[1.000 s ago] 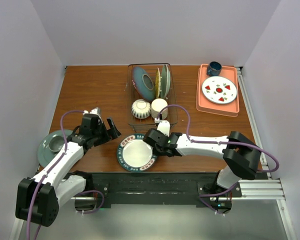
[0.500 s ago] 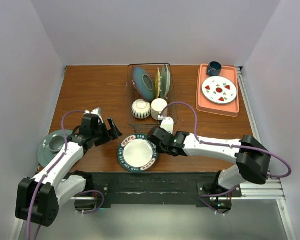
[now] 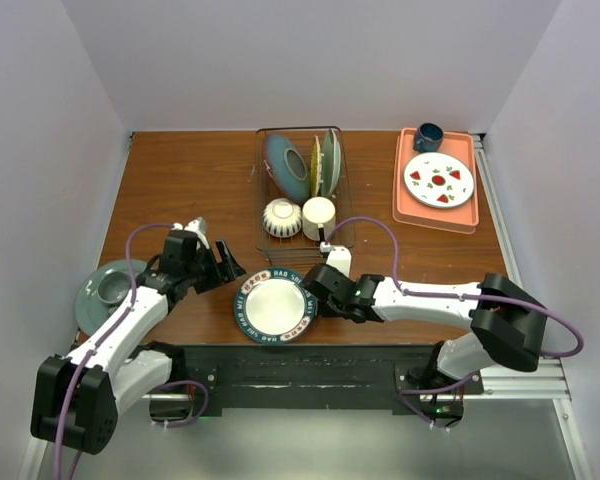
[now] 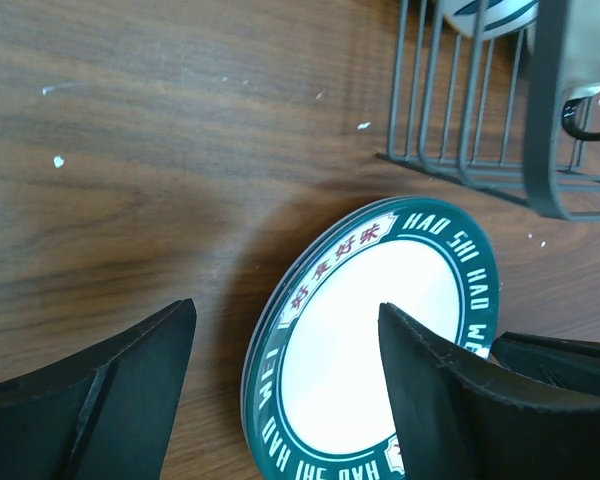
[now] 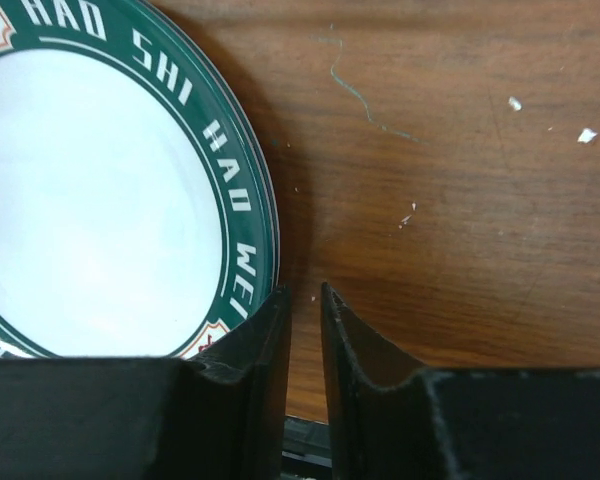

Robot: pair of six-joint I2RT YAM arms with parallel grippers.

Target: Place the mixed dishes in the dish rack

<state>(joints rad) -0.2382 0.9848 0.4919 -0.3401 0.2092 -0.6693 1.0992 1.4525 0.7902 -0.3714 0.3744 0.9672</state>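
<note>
Wood tabletop under pale walls. Top view: dish rack standing beyond both sets of fingers, already holding several dishes. Lying flat between left gripper and right gripper: green-rimmed plate. Judging the step as pickup of this plate.

Left wrist view: hovering released, fingers spread wide, plate just beyond the tips. Reading "HAO SHI HAO WEI" in white, plus red Chinese characters.

Right wrist view: fingers parted only a slit, grasping nothing, sitting just beside the plate's rim. Next move probably calling for tipping that rim up for a grip.
</note>
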